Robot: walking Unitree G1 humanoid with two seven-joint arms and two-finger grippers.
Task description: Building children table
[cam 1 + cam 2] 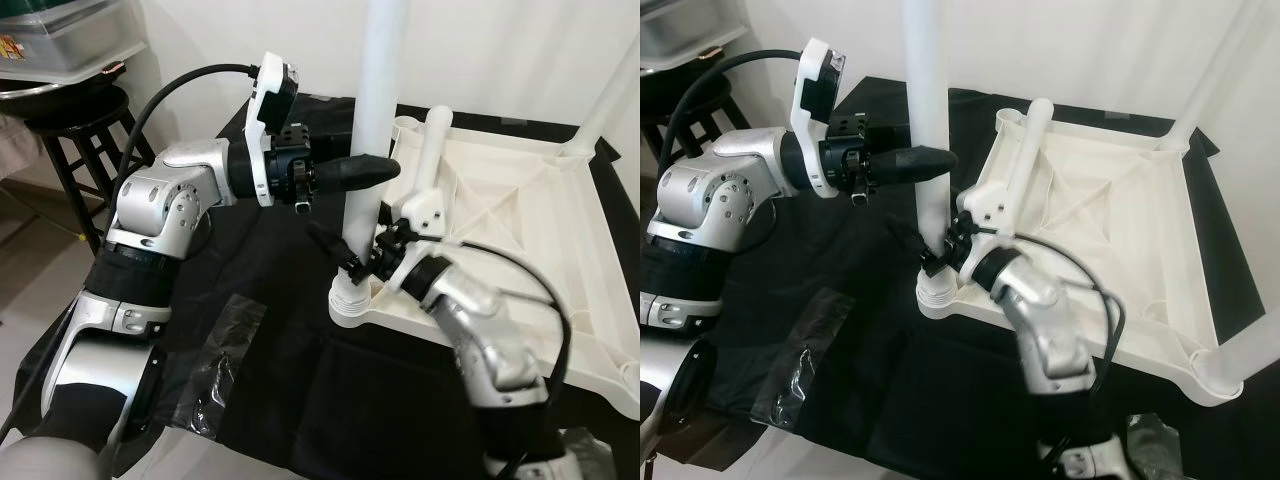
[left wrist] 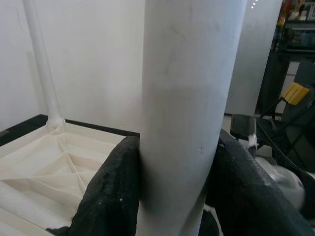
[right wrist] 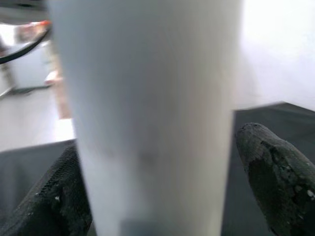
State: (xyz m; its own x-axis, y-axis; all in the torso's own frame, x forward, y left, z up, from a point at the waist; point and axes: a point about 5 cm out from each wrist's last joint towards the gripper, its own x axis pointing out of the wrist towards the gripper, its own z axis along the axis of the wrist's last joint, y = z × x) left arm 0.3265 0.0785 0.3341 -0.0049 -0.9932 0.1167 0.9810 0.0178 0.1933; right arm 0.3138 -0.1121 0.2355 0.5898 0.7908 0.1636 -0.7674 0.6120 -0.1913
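Across the right half of the frame lies the white children's table top [image 1: 500, 230], upside down on the black cloth [image 1: 270, 330] that covers the desk, its ribbed underside facing up. One finished leg [image 1: 610, 90] stands at the upper right corner. A loose leg [image 1: 428, 160] lies on the ribs near the upper middle.

The leg in hand [image 1: 372, 120] rises upright at centre frame out of the corner socket [image 1: 352, 300] at the near left corner of the top. I judge you are seating or turning this leg home.

Your left tool [image 1: 372, 172] comes in from the left, level, with its fingers closed around the leg partway up; the left wrist view shows both pads pressed to the tube. Your right tool [image 1: 362, 255] sits low, just above the socket, its fingers on either side of the leg; whether they squeeze it I cannot tell.

Keep the leg plumb over the socket: use the upper grip to steer the axis and the lower one to stop the foot from walking. Press straight down rather than sideways, or the light top may slide on the cloth. A crumpled plastic wrapper [image 1: 215, 370] lies at lower left, well apart.
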